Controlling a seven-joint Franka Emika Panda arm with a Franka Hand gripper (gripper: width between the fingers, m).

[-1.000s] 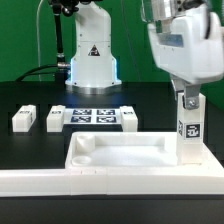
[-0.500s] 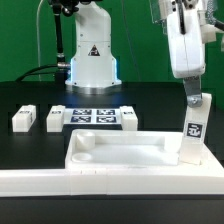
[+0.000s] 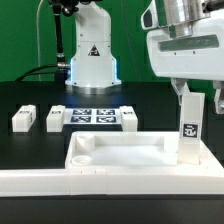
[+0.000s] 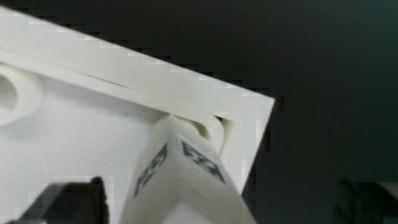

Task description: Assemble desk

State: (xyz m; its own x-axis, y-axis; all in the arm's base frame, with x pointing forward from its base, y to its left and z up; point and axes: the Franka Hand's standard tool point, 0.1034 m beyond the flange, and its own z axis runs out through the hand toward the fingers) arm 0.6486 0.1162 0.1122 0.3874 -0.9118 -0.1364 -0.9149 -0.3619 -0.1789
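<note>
Fingers (image 4: 57,202) spread wide over the leg (image 3: 190,130) socketed in the desk top (image 3: 120,152), black table (image 3: 30,148), green wall (image 3: 20,30) behind.

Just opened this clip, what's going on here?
The Panda arm is partway through assembling the desk. Its gripper hangs over a leg that stands upright in the desk top's corner socket on the exterior view's right. In the wrist view the jaws look spread wider than the leg, not clamping it. Three more legs lie loose on the table beside the marker board.
</note>
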